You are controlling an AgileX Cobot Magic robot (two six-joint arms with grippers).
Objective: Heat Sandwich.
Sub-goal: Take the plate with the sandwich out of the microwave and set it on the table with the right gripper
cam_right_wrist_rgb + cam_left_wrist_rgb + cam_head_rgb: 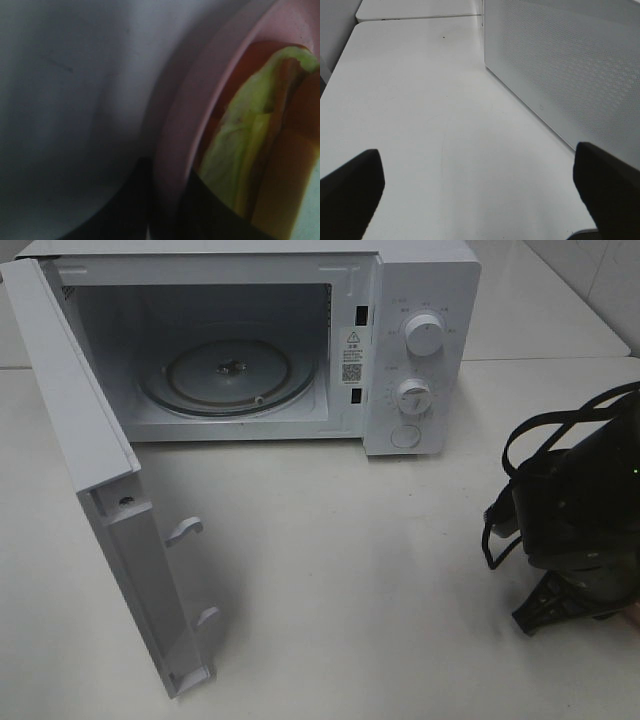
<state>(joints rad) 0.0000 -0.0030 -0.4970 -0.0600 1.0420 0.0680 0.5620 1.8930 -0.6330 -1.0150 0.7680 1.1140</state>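
Pink plate (175, 130) rim sits pinched between the nearly closed right gripper (167, 200) fingers, sandwich (250, 150) just inside the rim. Microwave (420, 340) cavity stands open, well left. Left gripper (480, 190) spreads wide, empty.

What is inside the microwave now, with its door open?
Inside the microwave only the round glass turntable with its centre hub is visible. The door covers a strip of the left wall. No food is there.
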